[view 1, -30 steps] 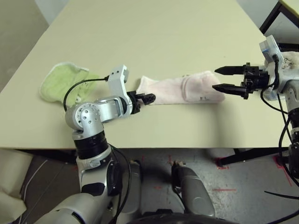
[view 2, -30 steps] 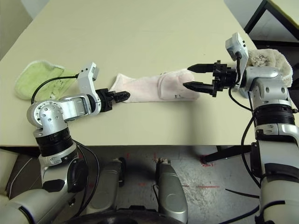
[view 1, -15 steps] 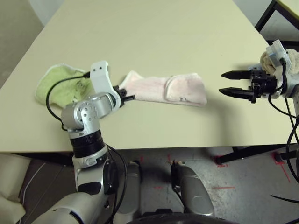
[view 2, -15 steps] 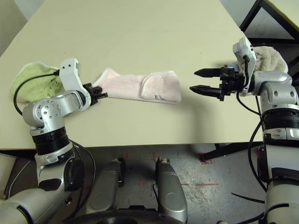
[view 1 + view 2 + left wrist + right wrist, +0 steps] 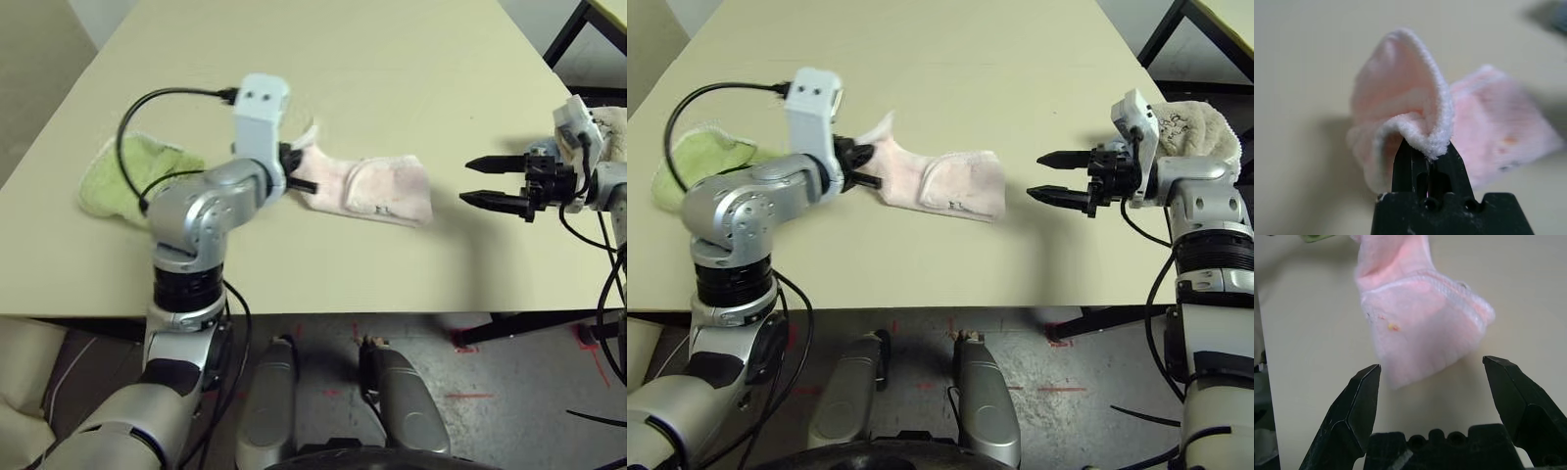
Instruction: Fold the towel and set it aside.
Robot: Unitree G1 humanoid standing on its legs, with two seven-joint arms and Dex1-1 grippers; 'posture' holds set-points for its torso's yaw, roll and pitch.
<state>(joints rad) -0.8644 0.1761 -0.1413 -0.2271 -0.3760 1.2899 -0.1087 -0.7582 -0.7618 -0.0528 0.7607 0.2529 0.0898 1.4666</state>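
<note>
- Left eye view: the towel (image 5: 367, 188) lies a little above the middle of the frame on the table (image 5: 392, 59), its long axis running from upper left down to lower right. The left gripper (image 5: 297, 168) is pinched tight on the towel's left end, which stands raised off the surface, while the right end lies flat. The step in hand looks like carrying that end across to make a fold; to do it well, the pinched end should travel along the long axis and land square on the far end, so the edges meet.
- Right eye view: the right gripper (image 5: 1050, 177) hovers at right of centre with its fingers spread wide, apart from the towel's right end and holding nothing. A light green cloth (image 5: 688, 164) lies at the left edge, behind the left arm; the fold should keep clear of it.
- Left wrist view: the fingers (image 5: 1406, 164) are clamped on a curled white-trimmed edge at lower centre, and the rest of the towel trails away toward the right of the frame.
- Right wrist view: the towel's trimmed end sits in the upper middle, pointing toward the gap between the wide-set fingers, not touching them.
</note>
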